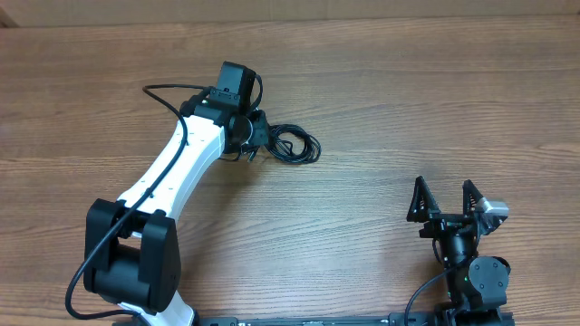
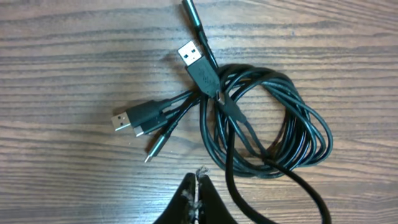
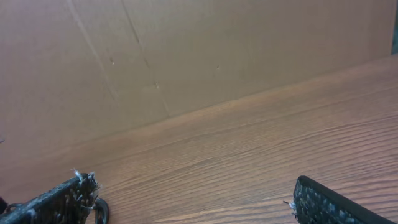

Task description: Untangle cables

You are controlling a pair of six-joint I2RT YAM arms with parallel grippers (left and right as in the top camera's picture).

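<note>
- Down at the near right edge of the table (image 1: 381, 81), the right gripper (image 1: 445, 201) stands spread wide, fingers well apart, nothing between them.
- Its wrist view agrees: one finger at each bottom corner, bare wood between, and a brown cardboard wall (image 3: 186, 50) rising behind the table's far edge.
- Over on the left, the white left arm (image 1: 181, 172) reaches diagonally away from its base toward the middle of the table.
- At its end, the left gripper (image 2: 196, 190) is pinched closed, tips pressed together, and I can see no cord between them.
- Just past those tips lie the cables (image 2: 273, 124), flat on the wood, a little left of the table's centre.
- On the right of the bundle sits a loose coil of several black loops; one strand leaves it and passes just beside the closed fingers, off the bottom of the wrist view.
- On the left, plug ends fan out: a USB plug (image 2: 124, 120) pointing left, and a thin silver-tipped plug (image 2: 155, 148) just below it, angled down-left.
- Farther out, a second USB plug (image 2: 194, 57) points up-left at the coil's edge, and beyond it a slim black plug (image 2: 189, 12) reaches the top of the wrist view.
</note>
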